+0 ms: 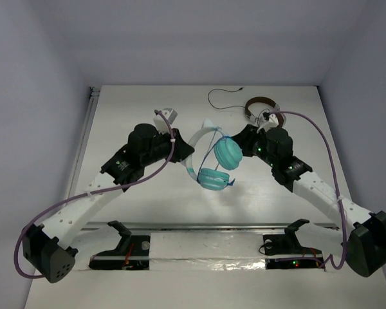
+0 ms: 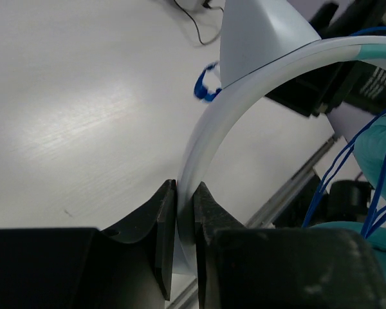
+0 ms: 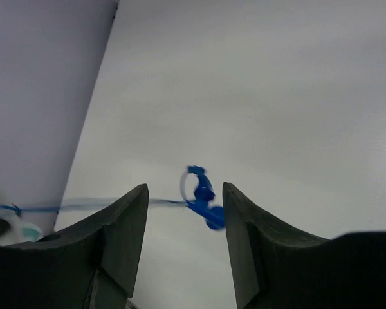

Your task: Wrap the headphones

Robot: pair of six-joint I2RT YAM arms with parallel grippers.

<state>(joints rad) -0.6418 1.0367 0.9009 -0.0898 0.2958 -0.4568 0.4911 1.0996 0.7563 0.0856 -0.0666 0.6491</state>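
Note:
The teal headphones (image 1: 226, 154) are held up above the table, both round cups hanging at centre. My left gripper (image 1: 185, 153) is shut on the white headband (image 2: 209, 122), which is pinched between its fingers (image 2: 161, 225). Thin blue cable strands (image 2: 347, 161) run past the teal cup (image 2: 383, 148). My right gripper (image 3: 185, 196) is open beside the upper cup in the top view (image 1: 242, 140). The cable's blue plug end (image 3: 202, 193) hangs blurred between its jaws, not gripped. The plug also shows in the left wrist view (image 2: 206, 85).
Smaller brown-and-silver headphones (image 1: 264, 108) lie at the back right with their black cable (image 1: 222, 98) looping left. A rail (image 1: 199, 226) and two black mounts run along the near edge. White walls close the table at left and back.

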